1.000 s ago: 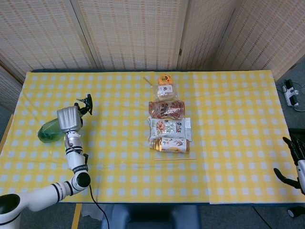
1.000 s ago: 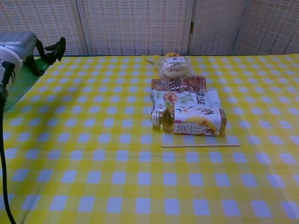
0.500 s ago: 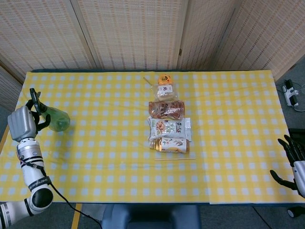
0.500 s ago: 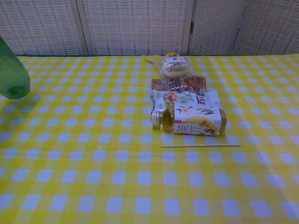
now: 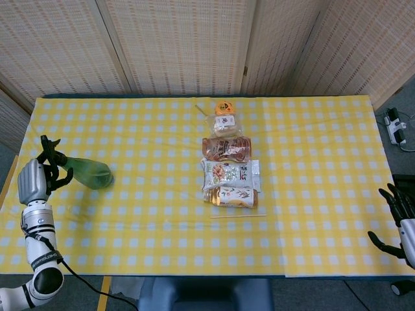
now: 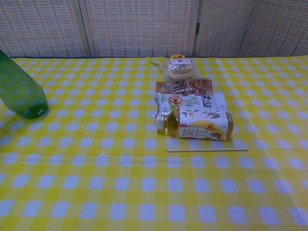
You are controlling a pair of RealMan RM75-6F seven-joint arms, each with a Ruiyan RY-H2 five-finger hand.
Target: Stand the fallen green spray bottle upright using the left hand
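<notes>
The green spray bottle [image 5: 91, 173] is at the table's left edge, tilted, with its black trigger head [image 5: 49, 150] toward the edge and its base toward the table's middle. My left hand [image 5: 35, 181] grips it at the neck, just inside the left edge. In the chest view only the bottle's green body [image 6: 21, 94] shows at far left, leaning left, its base seemingly touching the cloth; the hand is out of that frame. My right hand [image 5: 397, 220] hangs beyond the table's right edge, fingers spread, holding nothing.
A yellow checked cloth [image 5: 149, 214] covers the table. Down the middle lies a row of snack packets [image 5: 225, 148] and a lying tea bottle [image 6: 199, 125], with a thin stick [image 6: 207, 149] in front. Woven screens stand behind.
My left hand carried the bottle from the table to its left edge. In the last half second the bottle's base swung down and right onto the cloth. The right hand barely moved.
</notes>
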